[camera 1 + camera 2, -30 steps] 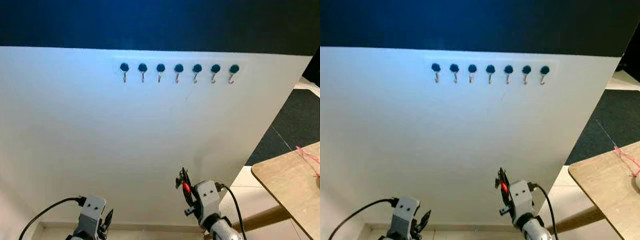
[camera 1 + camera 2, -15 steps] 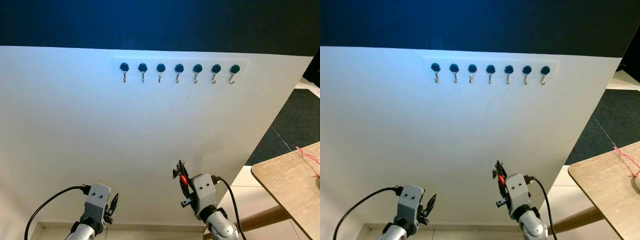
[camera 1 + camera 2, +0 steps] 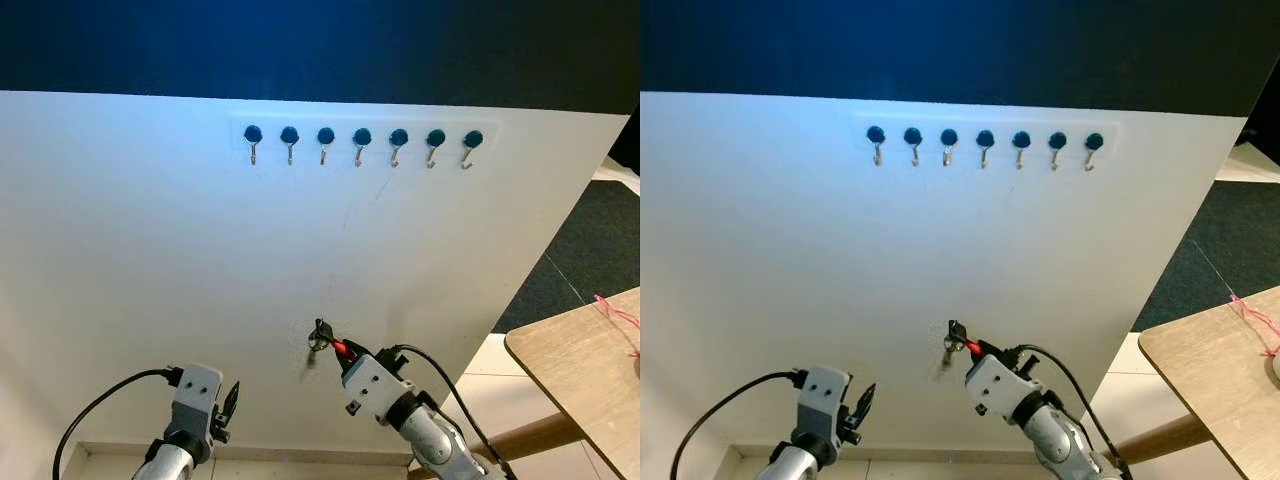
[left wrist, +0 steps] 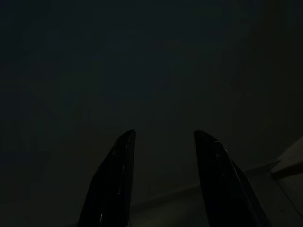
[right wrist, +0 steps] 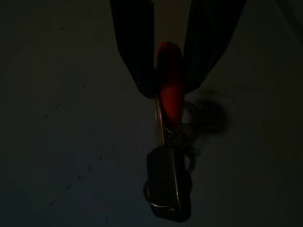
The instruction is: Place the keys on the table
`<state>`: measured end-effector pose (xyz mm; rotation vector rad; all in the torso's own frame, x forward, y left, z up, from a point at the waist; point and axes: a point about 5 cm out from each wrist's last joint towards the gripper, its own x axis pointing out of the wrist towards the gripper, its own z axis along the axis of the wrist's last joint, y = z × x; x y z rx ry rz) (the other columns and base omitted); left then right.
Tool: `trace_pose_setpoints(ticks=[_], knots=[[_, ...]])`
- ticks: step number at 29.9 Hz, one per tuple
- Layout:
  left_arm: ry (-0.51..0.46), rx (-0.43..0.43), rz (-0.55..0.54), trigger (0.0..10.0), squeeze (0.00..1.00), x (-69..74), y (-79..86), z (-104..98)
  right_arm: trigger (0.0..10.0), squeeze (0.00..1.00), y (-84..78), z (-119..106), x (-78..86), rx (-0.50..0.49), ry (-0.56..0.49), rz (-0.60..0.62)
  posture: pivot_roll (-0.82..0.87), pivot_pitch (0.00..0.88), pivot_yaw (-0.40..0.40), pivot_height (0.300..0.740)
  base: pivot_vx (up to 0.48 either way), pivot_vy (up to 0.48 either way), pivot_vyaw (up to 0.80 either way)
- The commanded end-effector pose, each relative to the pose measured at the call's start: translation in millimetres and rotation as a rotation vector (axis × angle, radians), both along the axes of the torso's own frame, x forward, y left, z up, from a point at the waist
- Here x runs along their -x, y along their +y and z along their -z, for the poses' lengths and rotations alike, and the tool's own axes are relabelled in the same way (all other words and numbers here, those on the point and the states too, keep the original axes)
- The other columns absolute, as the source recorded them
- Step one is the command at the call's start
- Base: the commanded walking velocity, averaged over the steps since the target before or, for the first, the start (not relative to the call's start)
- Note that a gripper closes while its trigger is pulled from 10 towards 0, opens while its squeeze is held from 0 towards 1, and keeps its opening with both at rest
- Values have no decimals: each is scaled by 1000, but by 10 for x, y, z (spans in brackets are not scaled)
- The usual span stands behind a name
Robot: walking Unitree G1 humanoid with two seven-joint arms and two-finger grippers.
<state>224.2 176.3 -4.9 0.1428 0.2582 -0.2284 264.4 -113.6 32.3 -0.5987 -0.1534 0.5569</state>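
Note:
My right gripper (image 3: 335, 349) is low at centre, shut on a bunch of keys (image 3: 320, 336) by its red tag (image 5: 169, 92). The dark keys (image 5: 166, 189) dangle beyond the fingertips, close in front of the white wall panel (image 3: 200, 260). A corner of the wooden table (image 3: 585, 370) reaches in at the far right, well to the right of the keys. My left gripper (image 3: 228, 402) hangs low on the left with its two black fingers (image 4: 116, 179) spread open and nothing between them.
A row of several dark-knobbed metal hooks (image 3: 360, 140) runs high on the white panel, all bare. A pink string (image 3: 618, 315) lies on the table's far edge. Dark carpet (image 3: 590, 240) and pale floor tiles (image 3: 490, 360) lie right of the panel.
My right gripper has swung left and tilted toward the panel, carrying the keys with it. My left arm has risen a little into view.

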Motion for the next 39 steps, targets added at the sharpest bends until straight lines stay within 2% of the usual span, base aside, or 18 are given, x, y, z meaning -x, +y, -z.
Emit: trace_pose_setpoints(ticks=[1, 18, 24, 27, 33, 35, 36, 37, 38, 39], knots=[[7, 13, 6, 10000, 0, 28, -41, 28, 10000, 0, -2, -57, -22, -1, -42, -7, 71, 0, -26, 740, 0, 0, 0], [10, 16, 14, 10000, 0, 37, -70, 44, 10000, 0, -57, -39, -23, 2, -68, 46, 72, 0, -27, 740, 0, 0, 0], [9, 14, 15, 10000, 0, 42, -68, 48, 10000, 0, -3, -105, -34, -56, -89, 25, 73, 0, -26, 740, 0, 0, 0], [4, 13, 15, 10000, 0, 40, -64, 40, 10000, 0, 31, -229, -69, -107, -145, 16, 75, 0, -28, 740, 0, 0, 0], [-11, 17, 12, 10000, 0, 31, -60, 19, 10000, 0, 83, -673, -229, -243, -324, 31, 71, 0, -26, 740, 0, 0, 0], [-13, 17, 13, 10000, 0, 30, -62, 17, 10000, 0, 86, -726, -248, -255, -343, 33, 71, 0, -26, 740, 0, 0, 0], [-31, 18, 21, 10000, 0, 22, -74, -9, 10000, 0, 91, -827, -284, -277, -379, 37, 71, 0, -27, 740, 0, 0, 0], [-31, 18, 21, 10000, 0, 22, -74, -9, 10000, 0, 91, -827, -284, -277, -379, 37, 71, 0, -27, 740, 0, 0, 0], [-76, 28, 39, 10000, 0, -2, -100, -78, 10000, 0, 100, -1006, -338, -313, -438, 41, 72, 0, -28, 740, 0, 0, 0], [-76, 28, 39, 10000, 0, -2, -100, -78, 10000, 0, 100, -1006, -338, -313, -438, 41, 72, 0, -28, 740, 0, 0, 0]])
